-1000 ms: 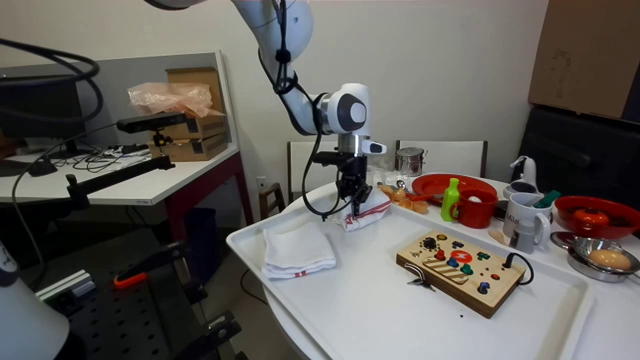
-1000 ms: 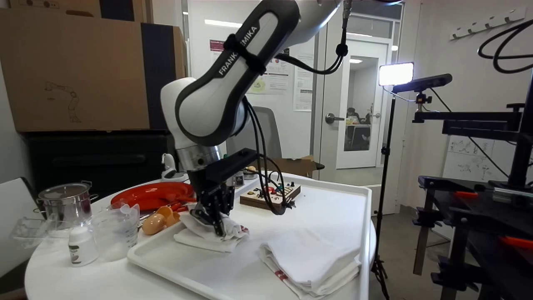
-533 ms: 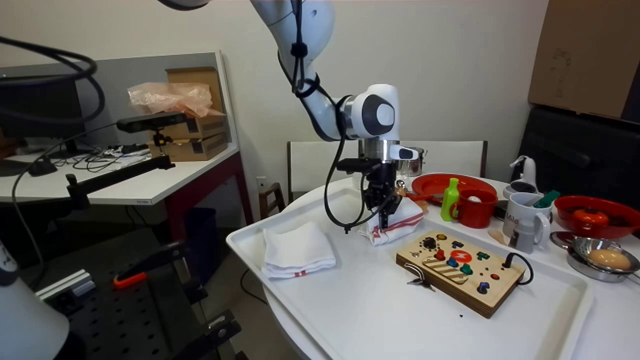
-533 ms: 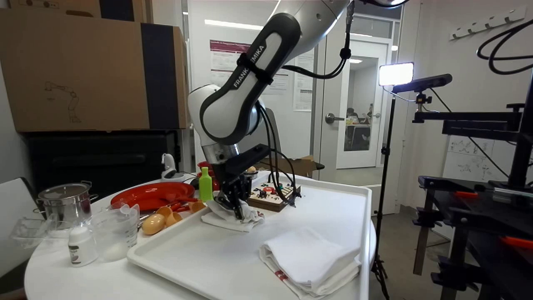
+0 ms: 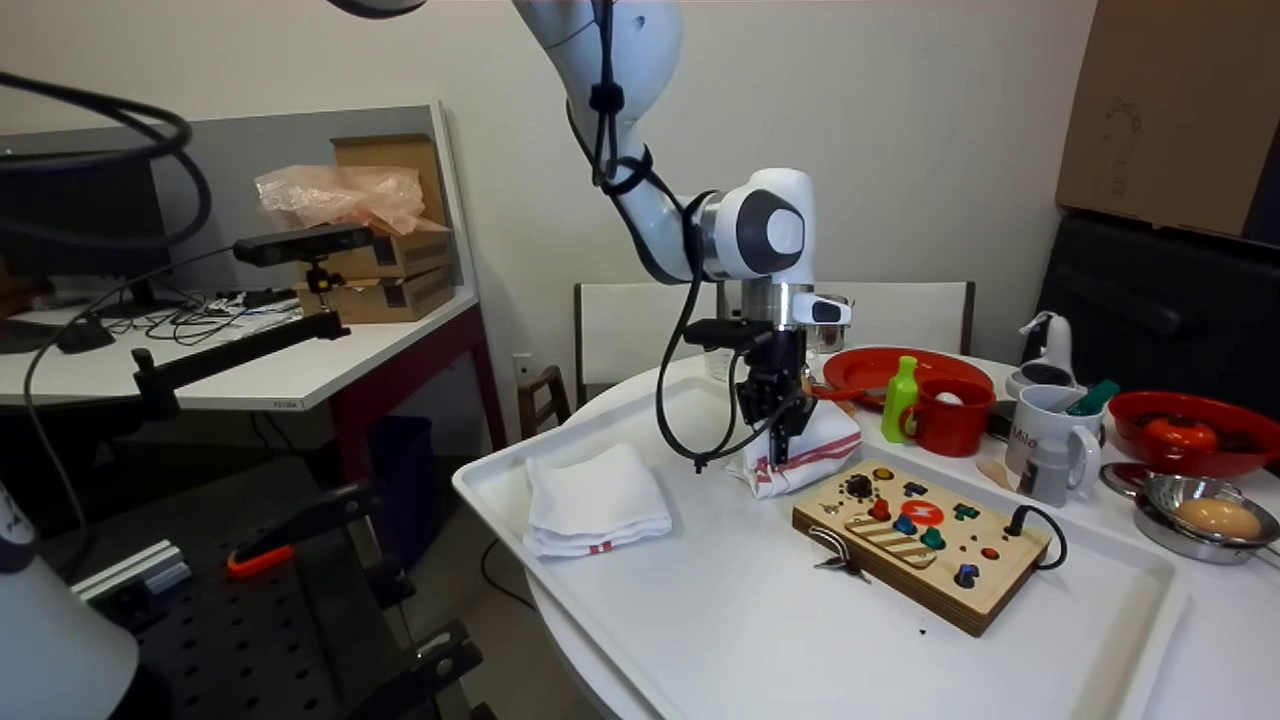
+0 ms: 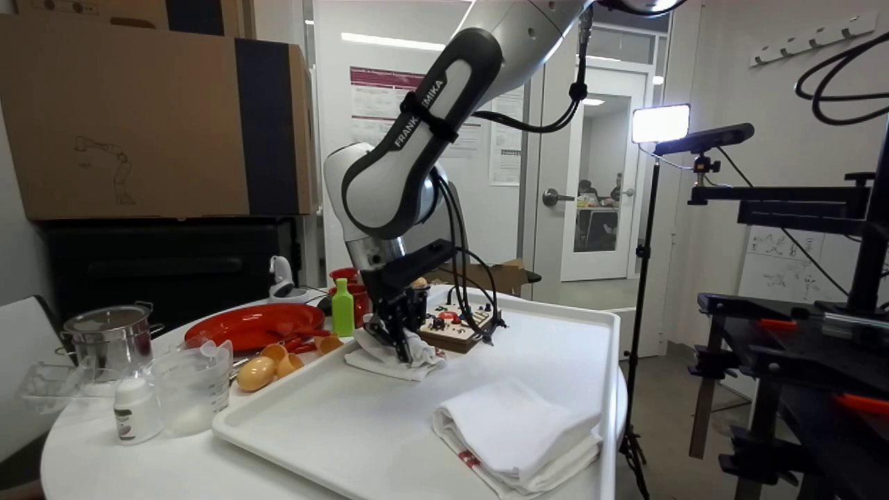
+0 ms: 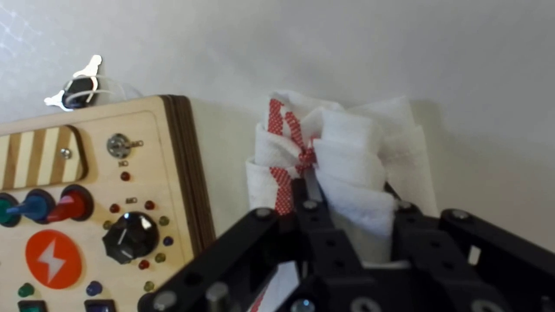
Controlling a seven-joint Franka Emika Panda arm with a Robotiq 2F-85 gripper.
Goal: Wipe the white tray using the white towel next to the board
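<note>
My gripper (image 5: 780, 440) is loosening its hold on a white towel with red stripes (image 5: 820, 452), near the tray's far edge. In the wrist view the towel (image 7: 351, 160) is bunched between the two fingers (image 7: 344, 190), and its lower folds lie on the tray. The white tray (image 5: 690, 610) carries the wooden board with knobs and switches (image 5: 915, 560). The held towel sits just beside the board's end, with a narrow gap in the wrist view. A second folded white towel (image 5: 597, 500) lies apart on the tray; it also shows in an exterior view (image 6: 514, 430).
A key ring (image 7: 80, 91) hangs by the board's edge. A small dark speck (image 5: 922, 631) is on the tray. Beyond the tray rim stand a green bottle (image 5: 900, 400), a red mug (image 5: 950, 420), a red plate (image 6: 257, 326), eggshells (image 6: 257, 373) and a clear measuring cup (image 6: 194, 389).
My gripper has slid the held towel along the tray toward the wooden board, mostly in the first half second, then slower. The second towel and the board have not moved.
</note>
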